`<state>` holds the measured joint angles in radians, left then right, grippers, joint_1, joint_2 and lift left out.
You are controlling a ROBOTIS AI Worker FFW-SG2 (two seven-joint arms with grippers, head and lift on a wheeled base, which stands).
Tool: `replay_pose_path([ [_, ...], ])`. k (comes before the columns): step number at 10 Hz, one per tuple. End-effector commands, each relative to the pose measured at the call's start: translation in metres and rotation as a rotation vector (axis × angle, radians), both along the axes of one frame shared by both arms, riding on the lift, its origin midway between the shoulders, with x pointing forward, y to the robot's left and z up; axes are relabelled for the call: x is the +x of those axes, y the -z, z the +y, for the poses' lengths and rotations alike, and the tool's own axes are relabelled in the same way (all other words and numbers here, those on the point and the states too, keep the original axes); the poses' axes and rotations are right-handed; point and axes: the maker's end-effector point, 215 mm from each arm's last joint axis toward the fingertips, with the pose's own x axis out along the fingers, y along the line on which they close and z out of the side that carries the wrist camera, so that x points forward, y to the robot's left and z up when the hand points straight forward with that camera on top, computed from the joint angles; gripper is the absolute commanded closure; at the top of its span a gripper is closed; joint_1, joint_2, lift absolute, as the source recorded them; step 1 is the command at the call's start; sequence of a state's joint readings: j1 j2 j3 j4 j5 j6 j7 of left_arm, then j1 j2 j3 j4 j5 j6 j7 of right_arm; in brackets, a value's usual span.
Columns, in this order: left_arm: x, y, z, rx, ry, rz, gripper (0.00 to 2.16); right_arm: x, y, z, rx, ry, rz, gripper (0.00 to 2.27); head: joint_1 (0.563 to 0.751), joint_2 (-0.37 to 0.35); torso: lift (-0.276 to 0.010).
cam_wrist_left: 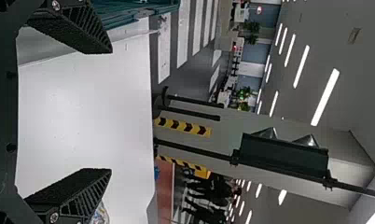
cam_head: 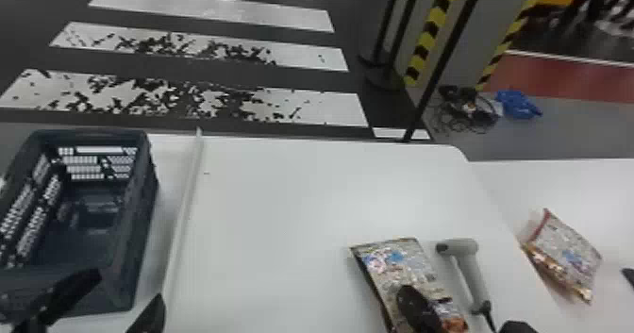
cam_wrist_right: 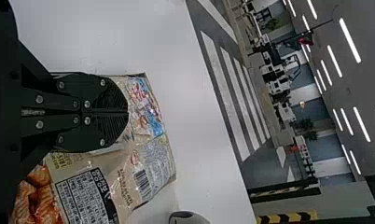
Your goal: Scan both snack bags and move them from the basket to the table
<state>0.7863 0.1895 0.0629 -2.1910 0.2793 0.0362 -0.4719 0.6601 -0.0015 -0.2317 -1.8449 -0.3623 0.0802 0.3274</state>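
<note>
The left pincer (cam_head: 127, 287) is at the near end of the dark blue-grey plastic basket (cam_head: 137, 242), with its two black fingers wide apart. The right pincer (cam_head: 409, 293) is over the shiny tan snack bag with blue and red bits (cam_head: 401, 263). Its fingers are pressed together, side by side, and the bag shows under and around them. That bag lies on the white bench (cam_head: 283, 204). Just beside it, on its right, is a light grey plastic hand scanner (cam_head: 474, 270) with a dark cord. Farther right, past the slanting bench edge, the other shiny snack bag with orange bits (cam_head: 566, 254) lies on a white top.
</note>
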Motion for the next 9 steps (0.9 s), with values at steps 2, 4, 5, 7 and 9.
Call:
replay_pose_path([
  [2, 0.000, 0.000, 0.002, 0.000, -0.001, 0.000, 0.09, 0.007, 0.010, 0.009, 0.005, -0.003, 0.013, 2.25, 0.695, -0.209, -0.098],
  [4, 0.000, -0.001, 0.003, 0.000, 0.000, -0.001, 0.09, 0.013, 0.009, 0.019, 0.010, -0.009, 0.012, 2.25, 0.695, -0.192, -0.098],
  [5, 0.000, -0.001, 0.003, -0.001, -0.001, -0.001, 0.09, 0.016, 0.009, 0.020, 0.011, 0.001, 0.015, 2.25, 0.695, -0.181, -0.098],
  [7, -0.001, -0.001, 0.002, -0.001, -0.001, 0.000, 0.09, 0.029, 0.003, 0.019, 0.020, 0.010, 0.001, 2.25, 0.695, -0.173, -0.098],
  [9, -0.002, 0.001, 0.003, 0.001, 0.000, 0.004, 0.09, 0.043, 0.000, 0.006, 0.031, 0.038, 0.003, 2.25, 0.695, -0.177, -0.098],
])
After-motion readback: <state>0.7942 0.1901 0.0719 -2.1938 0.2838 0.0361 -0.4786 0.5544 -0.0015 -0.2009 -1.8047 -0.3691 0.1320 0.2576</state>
